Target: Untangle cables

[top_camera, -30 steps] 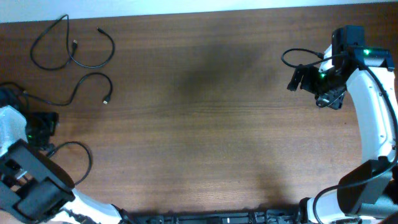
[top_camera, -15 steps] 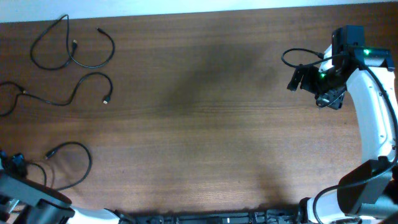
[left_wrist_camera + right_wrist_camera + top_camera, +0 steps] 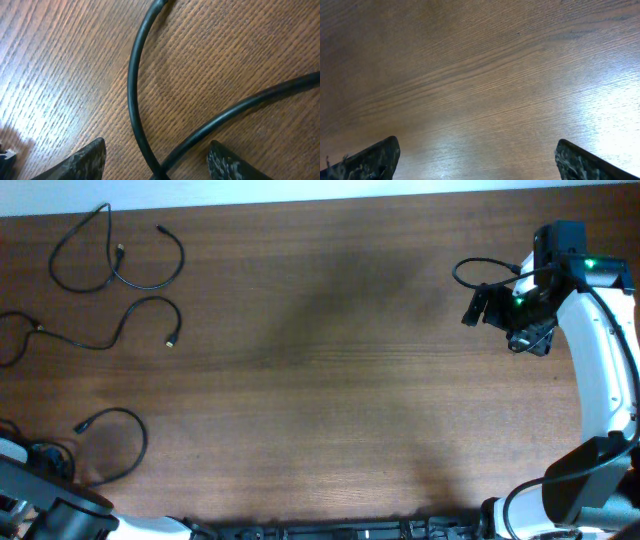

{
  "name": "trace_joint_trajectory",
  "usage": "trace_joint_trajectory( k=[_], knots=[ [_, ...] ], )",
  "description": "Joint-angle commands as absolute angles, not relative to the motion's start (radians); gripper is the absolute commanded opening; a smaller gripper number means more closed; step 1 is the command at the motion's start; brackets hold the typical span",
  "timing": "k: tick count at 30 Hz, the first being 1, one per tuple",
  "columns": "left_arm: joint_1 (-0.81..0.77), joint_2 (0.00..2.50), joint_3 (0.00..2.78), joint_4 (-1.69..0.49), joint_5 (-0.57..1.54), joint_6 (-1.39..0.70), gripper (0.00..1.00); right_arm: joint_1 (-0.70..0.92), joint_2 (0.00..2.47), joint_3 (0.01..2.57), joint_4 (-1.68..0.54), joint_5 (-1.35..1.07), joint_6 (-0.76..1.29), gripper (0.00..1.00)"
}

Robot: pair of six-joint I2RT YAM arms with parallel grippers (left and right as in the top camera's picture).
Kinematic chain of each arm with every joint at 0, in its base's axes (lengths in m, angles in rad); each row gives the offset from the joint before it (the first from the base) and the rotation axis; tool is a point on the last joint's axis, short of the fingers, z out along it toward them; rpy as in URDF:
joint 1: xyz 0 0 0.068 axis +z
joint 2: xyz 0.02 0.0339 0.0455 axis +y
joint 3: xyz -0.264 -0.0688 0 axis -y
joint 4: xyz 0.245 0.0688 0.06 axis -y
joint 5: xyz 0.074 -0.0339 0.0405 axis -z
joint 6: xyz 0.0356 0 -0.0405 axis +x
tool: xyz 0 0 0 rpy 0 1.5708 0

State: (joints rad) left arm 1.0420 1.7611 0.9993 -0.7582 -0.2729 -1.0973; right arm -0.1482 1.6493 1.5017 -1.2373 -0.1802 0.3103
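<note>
The left arm [image 3: 50, 508] is tucked down at the near left corner of the table [image 3: 330, 380], and only a bit of it shows from above. Its wrist points down, very close to the wood. The left gripper [image 3: 157, 146] has its fingers spread wide. Two black strands [image 3: 131, 85] lie on the table between the fingers and cross each other near the bottom edge of the left wrist view. The fingers are not pinching them.

The right arm [image 3: 600, 360] is white and bends in a long curve along the right side of the table, with its black wrist reaching in toward the far right part. The right gripper [image 3: 477, 152] is spread wide too, and it holds nothing. Only bare wood shows under it.

The cables [image 3: 100, 347] lie down the left side of the table. They are thin, black and smooth, with small plugs at the ends. The far cable [image 3: 150, 287] makes loose loops by the far left corner. The middle cable [image 3: 178, 310] makes a wavy line and runs off the left edge. The near cable [image 3: 145, 438] makes a round hook by the near left corner, just beside the left arm.

The table is brown wood with fine, straight grain lines and some shiny spots. The finger tips look dark and rough.
</note>
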Motion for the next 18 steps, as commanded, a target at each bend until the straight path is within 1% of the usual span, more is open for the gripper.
trace_joint_trajectory(
  k=[1,3,11,14,15,16,18],
  knots=[
    [1.048,1.752,0.992,-0.748,-0.277,-1.082,0.55,-0.152,1.643,1.509,-1.238,-0.168,0.303,0.98],
    [1.048,1.752,0.991,-0.737,-0.277,-1.06,0.57,-0.152,1.643,1.509,-1.238,-0.168,0.303,0.98],
    [1.048,1.752,0.962,-0.689,-0.276,-1.06,0.57,-0.152,1.643,1.509,-1.238,-0.168,0.303,0.98],
    [1.048,1.752,0.96,-0.673,-0.273,-1.058,0.49,-0.152,1.643,1.509,-1.238,-0.168,0.303,0.98],
    [1.048,1.753,0.947,-0.65,-0.254,-1.024,0.45,-0.152,1.643,1.509,-1.238,-0.168,0.303,0.98],
    [1.048,1.762,0.947,-0.645,-0.25,-1.019,0.41,-0.152,1.643,1.509,-1.238,-0.168,0.303,0.98],
    [1.048,1.78,0.947,-0.641,-0.25,-1.016,0.28,-0.152,1.643,1.509,-1.238,-0.168,0.303,0.98]
  ],
)
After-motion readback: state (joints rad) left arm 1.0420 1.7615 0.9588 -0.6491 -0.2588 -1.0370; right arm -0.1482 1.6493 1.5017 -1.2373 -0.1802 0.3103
